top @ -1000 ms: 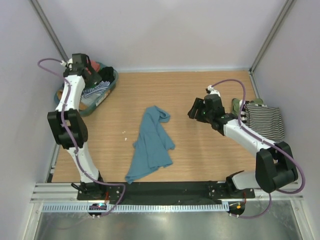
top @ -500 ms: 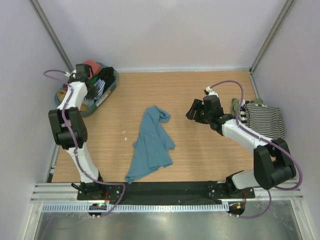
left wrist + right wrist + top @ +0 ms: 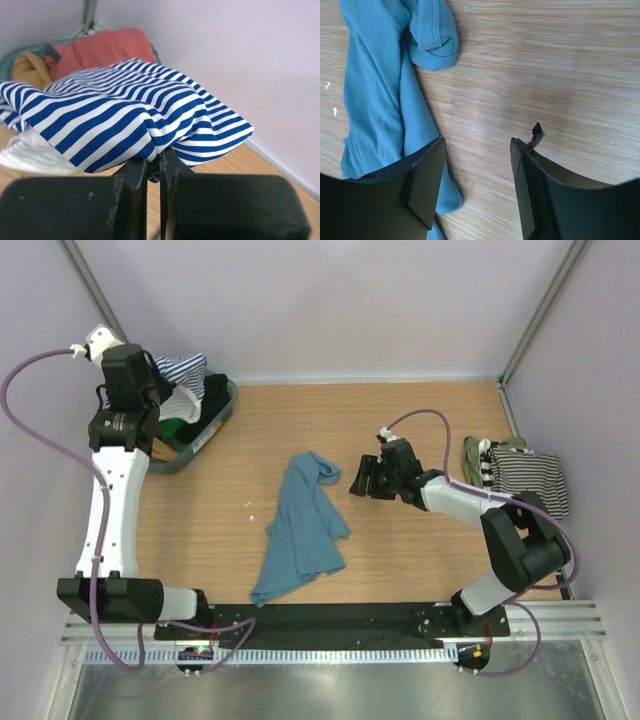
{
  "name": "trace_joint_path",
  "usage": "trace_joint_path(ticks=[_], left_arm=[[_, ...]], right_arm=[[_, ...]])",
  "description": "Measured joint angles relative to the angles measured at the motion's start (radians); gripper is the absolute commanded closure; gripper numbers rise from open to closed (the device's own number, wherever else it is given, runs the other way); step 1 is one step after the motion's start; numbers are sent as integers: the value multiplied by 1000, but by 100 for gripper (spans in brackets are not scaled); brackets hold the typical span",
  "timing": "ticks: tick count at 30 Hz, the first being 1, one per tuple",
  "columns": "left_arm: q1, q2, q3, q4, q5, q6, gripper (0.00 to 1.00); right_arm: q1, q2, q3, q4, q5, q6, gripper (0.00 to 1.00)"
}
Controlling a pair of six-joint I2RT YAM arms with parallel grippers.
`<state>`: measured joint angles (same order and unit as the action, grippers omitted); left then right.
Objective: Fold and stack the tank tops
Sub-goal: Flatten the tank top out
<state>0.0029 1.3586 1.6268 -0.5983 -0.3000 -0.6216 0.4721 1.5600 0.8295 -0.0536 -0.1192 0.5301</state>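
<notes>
At ten o'clock on the table (image 3: 400, 420), our left gripper (image 3: 159, 165) pinches a soft blue-striped tank top (image 3: 125, 115) above the basket (image 3: 210, 436). We judge this the picking-up step, and the next move calls for letting the top go over the basket. Our right gripper (image 3: 477, 150), fingers spread, hovers at three o'clock of the crumpled, ribbed teal top (image 3: 300, 530).

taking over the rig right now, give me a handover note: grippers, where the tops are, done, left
Left gripper: shut on the blue striped top, held over the basket.
Right gripper: open, empty, low over the table beside the crumpled teal top.
Done: black striped top looks folded at the right edge, green top beside it.
Left: fold the teal and blue striped tops, the coral top and others in the basket, then stack.
</notes>
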Motion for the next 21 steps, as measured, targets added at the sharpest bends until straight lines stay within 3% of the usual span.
trace_joint_path(ticks=[6,13,14,15,18,21], left_arm=[[37,111,78,-18,-67,5,100],[143,511,226,-50,-47,-21,97],[151,576,265,-60,-37,-23,89],[156,640,323,-93,-20,-24,56],[156,762,436,-147,22,-25,17],[131,748,420,-177,27,-19,3]], right_arm=[[51,32,41,22,-15,-22,38],[116,104,78,16,-18,-49,37],[122,112,83,13,-18,-53,36],[130,121,87,11,-18,-56,36],[144,138,99,5,-8,-61,36],[154,144,113,-16,21,-64,37]])
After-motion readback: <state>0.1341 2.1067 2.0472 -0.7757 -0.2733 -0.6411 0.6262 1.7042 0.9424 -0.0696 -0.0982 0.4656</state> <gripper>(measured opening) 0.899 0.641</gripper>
